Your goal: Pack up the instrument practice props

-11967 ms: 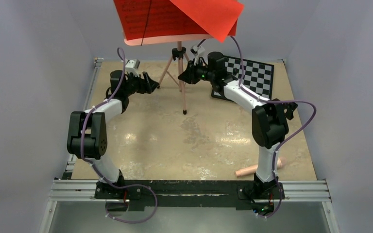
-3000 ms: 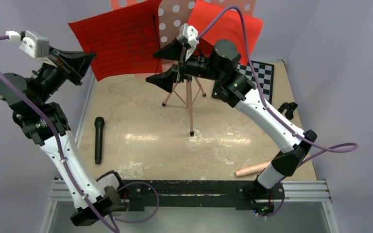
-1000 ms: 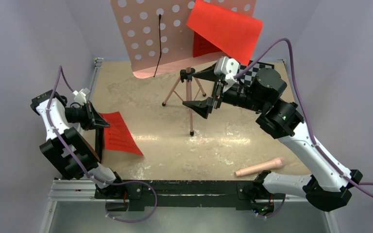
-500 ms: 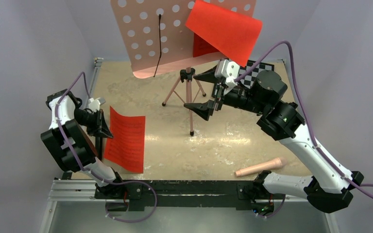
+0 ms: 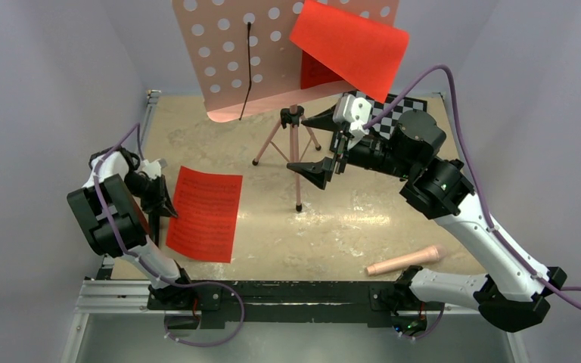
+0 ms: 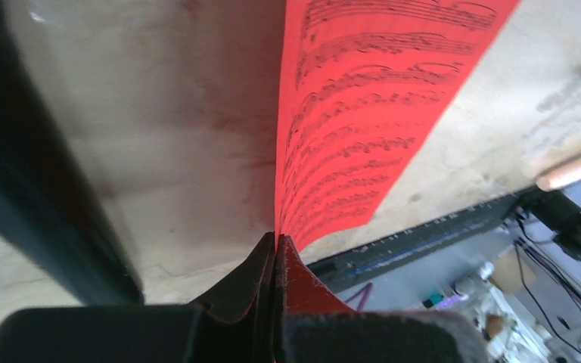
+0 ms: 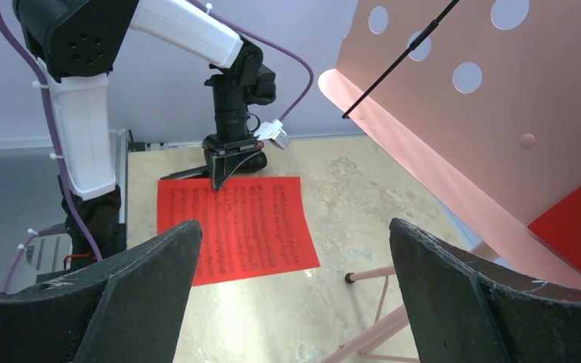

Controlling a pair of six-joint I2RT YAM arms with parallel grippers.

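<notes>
Grey walls enclose a beige table (image 5: 333, 227). Pink tripod music stand (image 5: 296, 189) stands at far centre with its perforated tray (image 5: 219, 60) tilted; one red page (image 5: 352, 41) leans on the tray's right side. Right gripper (image 5: 319, 144) hangs just beside the stand's pole, below the tray, jaws wide apart and holding nothing. Another red sheet (image 5: 206, 214) lies on the table at near left; left gripper (image 6: 274, 253) is pinched together on its left edge. Chessboard (image 5: 405, 110) lies at far right, pink cylinder (image 5: 405, 261) at near right.
</notes>
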